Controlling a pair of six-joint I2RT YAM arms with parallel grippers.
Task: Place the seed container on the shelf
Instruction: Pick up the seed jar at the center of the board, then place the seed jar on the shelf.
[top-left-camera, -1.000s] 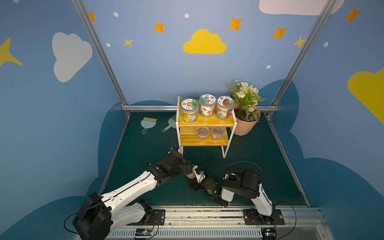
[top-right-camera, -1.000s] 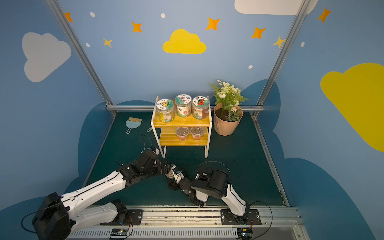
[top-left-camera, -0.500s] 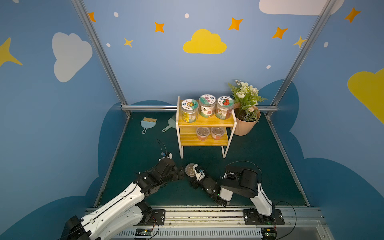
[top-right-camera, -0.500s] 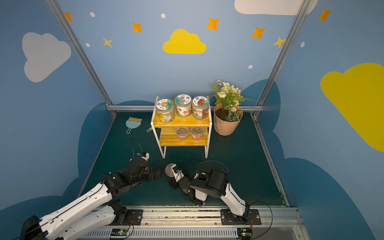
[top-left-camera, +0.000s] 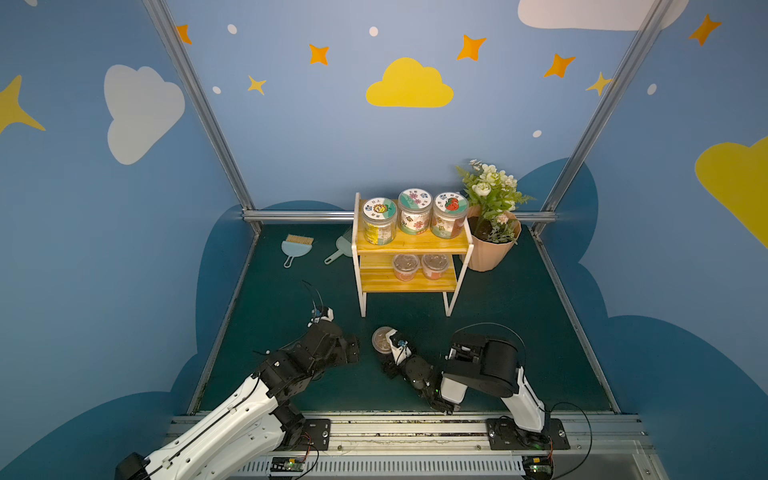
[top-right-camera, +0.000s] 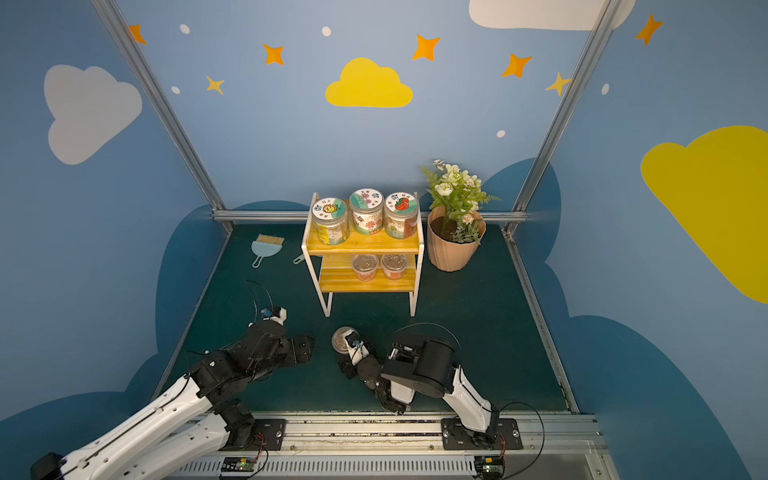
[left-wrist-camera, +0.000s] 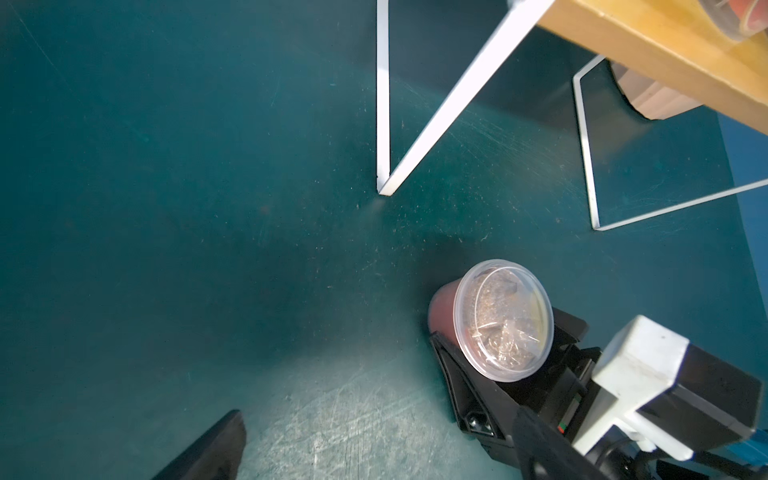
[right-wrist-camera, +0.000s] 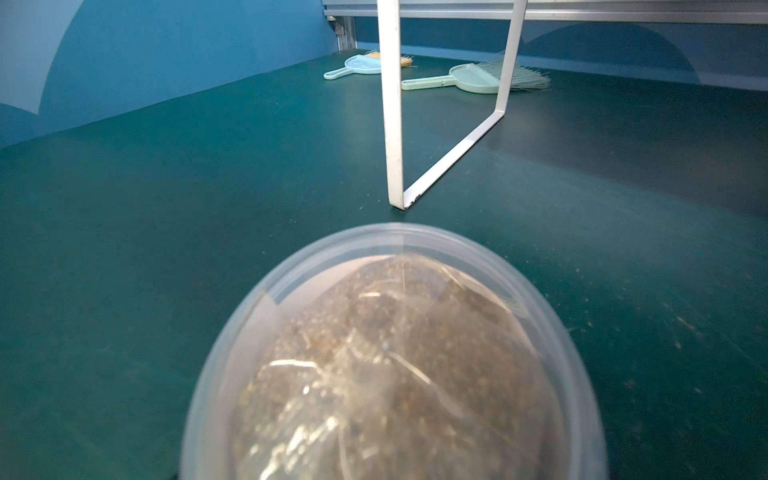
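Observation:
The seed container (top-left-camera: 380, 337) (top-right-camera: 340, 338) is a small reddish cup with a clear lid, held up off the green floor in front of the shelf (top-left-camera: 411, 246) (top-right-camera: 361, 248). My right gripper (top-left-camera: 388, 352) (top-right-camera: 352, 354) is shut on it. The left wrist view shows the seed container (left-wrist-camera: 503, 320) tilted between the right gripper's black fingers (left-wrist-camera: 457, 374). Its lid (right-wrist-camera: 390, 357) fills the right wrist view and hides the jaws there. My left gripper (top-left-camera: 353, 347) (top-right-camera: 306, 348) (left-wrist-camera: 374, 457) stands open and holds nothing, to the left of the cup and apart from it.
Three labelled jars (top-left-camera: 414, 216) stand on the shelf's top board and two small cups (top-left-camera: 419, 266) on the lower one. A potted plant (top-left-camera: 492, 245) stands right of the shelf. A dustpan (top-left-camera: 296, 248) and a brush (right-wrist-camera: 478, 77) lie at the back left.
My left arm has drawn back to the left, away from the seed container. The right gripper has closed further round the cup and stayed in place.

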